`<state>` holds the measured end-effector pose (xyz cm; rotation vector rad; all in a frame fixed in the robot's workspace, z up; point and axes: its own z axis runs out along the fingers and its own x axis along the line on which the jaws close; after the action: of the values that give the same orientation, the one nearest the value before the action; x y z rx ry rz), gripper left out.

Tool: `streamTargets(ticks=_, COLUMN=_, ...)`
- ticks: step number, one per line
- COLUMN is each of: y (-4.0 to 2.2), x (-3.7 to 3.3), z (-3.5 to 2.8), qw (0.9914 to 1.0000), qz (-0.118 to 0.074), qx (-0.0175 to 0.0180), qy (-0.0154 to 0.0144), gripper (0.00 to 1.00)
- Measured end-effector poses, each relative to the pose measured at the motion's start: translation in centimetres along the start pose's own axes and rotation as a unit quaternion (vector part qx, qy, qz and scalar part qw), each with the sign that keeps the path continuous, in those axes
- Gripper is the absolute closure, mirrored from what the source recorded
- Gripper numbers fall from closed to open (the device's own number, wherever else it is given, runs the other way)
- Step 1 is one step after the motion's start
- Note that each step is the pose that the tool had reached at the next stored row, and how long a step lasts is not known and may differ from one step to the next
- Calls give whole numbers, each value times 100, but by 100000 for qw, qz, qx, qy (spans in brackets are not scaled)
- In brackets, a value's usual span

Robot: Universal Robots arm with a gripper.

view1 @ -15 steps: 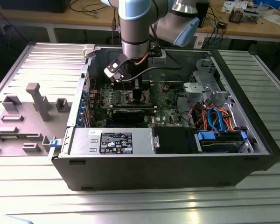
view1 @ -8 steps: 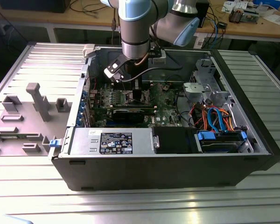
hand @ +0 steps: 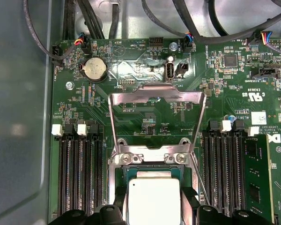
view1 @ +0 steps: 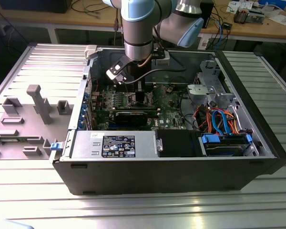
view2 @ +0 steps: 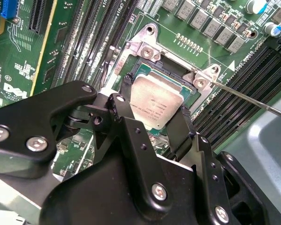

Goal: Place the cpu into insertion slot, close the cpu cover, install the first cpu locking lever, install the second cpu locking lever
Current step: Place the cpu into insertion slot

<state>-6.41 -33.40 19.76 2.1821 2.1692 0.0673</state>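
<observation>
From the exterior view's left: beyond the grey ribbed metal table (view1: 19,67), the open black computer case (view1: 181,176) holds the green motherboard (view1: 169,112). Over this board the black two-finger gripper (view2: 157,101) is clamped on the small flat silver-topped cpu (view2: 152,93), which sits at the square metal-rimmed insertion slot (hand: 150,158); full seating cannot be confirmed. Placement is judged nearly complete, but the thin silver window-frame cpu cover (hand: 157,96) stands raised and a thin steel locking lever (view2: 243,96) lies unlatched, so the closing steps are outstanding.

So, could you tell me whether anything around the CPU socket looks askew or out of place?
Nothing stands out. The cpu lies square to the insertion slot, held in the gripper, and the cpu cover is swung open behind it.
</observation>
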Motion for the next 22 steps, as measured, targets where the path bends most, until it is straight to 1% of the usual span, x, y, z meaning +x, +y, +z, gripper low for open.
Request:
streamTargets(ticks=6, y=4, x=0, z=0, qw=100000, qz=-43, qx=-6, qy=5, gripper=45)
streamTargets(ticks=7, y=5, x=1, z=3, qw=100000, qz=-52, qx=-41, qy=28, gripper=44)
streamTargets(ticks=8, y=5, x=1, z=2, qw=100000, qz=-56, qx=-18, qy=21, gripper=38)
streamTargets(ticks=13, y=4, x=0, z=0, qw=100000, qz=-51, qx=-5, qy=6, gripper=38)
streamTargets(ticks=17, y=6, x=0, z=-35, qw=100000, qz=-50, qx=13, qy=-7, gripper=38)
streamTargets(ticks=22, y=12, x=-1, z=-97, qw=100000, qz=-53, qx=67, qy=-1, gripper=38)
